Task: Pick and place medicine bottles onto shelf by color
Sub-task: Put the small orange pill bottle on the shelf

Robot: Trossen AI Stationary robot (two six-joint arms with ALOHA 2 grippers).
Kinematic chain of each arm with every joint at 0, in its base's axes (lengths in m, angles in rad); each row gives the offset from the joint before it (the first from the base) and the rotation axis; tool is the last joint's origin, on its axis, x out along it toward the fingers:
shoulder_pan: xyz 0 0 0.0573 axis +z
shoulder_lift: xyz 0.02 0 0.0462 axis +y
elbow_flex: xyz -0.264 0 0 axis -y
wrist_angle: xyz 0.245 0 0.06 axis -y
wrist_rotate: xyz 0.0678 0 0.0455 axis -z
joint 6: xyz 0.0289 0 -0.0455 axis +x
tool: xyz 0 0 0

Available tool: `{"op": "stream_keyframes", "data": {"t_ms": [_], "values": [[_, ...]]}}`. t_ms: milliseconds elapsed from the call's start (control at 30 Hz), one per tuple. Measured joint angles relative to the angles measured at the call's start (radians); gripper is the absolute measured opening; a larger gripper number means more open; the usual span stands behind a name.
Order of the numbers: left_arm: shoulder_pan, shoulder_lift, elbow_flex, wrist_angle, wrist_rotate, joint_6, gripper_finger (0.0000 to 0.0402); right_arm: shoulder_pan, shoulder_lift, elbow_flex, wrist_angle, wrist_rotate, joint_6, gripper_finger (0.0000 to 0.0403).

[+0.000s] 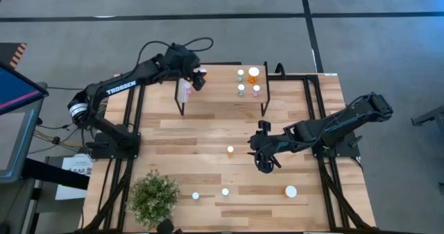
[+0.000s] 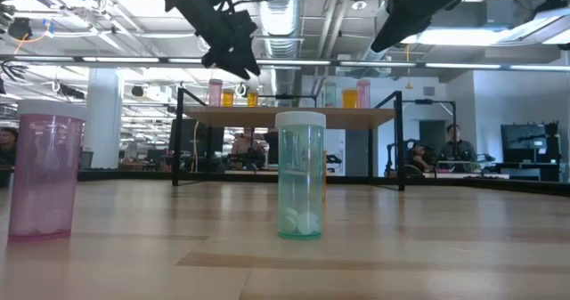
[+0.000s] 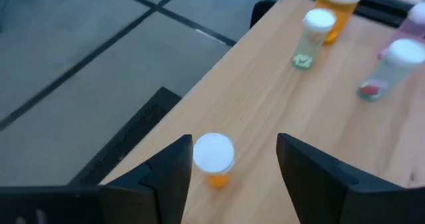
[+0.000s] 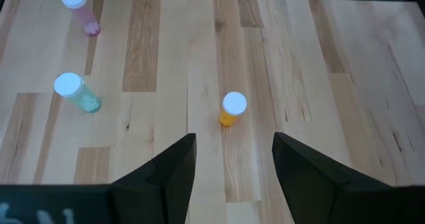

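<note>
Releasing a small orange bottle (image 3: 214,159) onto the shelf (image 1: 222,103) is the left arm's job at this moment: the left gripper (image 1: 199,78) hangs over the shelf's left end, its fingers spread wide with the bottle upright between them and touching neither. To finish well it should lift straight up, so that neither finger clips the white cap. The bottle stands close to the shelf's edge, so a sideways brush would likely send it off.

At the shelf's other end stand a larger orange bottle (image 1: 254,73), two green bottles (image 1: 241,89) and a pink bottle (image 1: 256,90), so the sorting by colour is partly done.

The right gripper (image 1: 266,155) hovers over the table with its fingers wide and empty, aimed at another orange bottle (image 4: 233,108) just ahead. It should centre the cap between both fingers before descending. A pink (image 4: 81,9) and a teal bottle (image 4: 73,91) wait farther along the table.
</note>
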Motion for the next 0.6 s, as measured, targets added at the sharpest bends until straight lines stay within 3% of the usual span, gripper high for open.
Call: {"op": "stream_keyframes", "data": {"t_ms": [300, 467, 600], "values": [[-0.087, -0.219, -0.021, -0.01, 0.019, 0.026, 0.0206, 0.01, 0.0, 0.0, -0.003, 0.0, 0.0, 0.0219], [-0.224, -0.371, -0.146, 0.031, -0.024, 0.033, 0.0206, 0.025, 0.0, -0.008, 0.054, 0.0, -0.016, 0.0219], [-0.348, -0.509, -0.293, 0.149, -0.061, 0.003, 0.0206, 0.043, 0.0, -0.086, 0.243, -0.007, -0.054, 0.0219]]}}
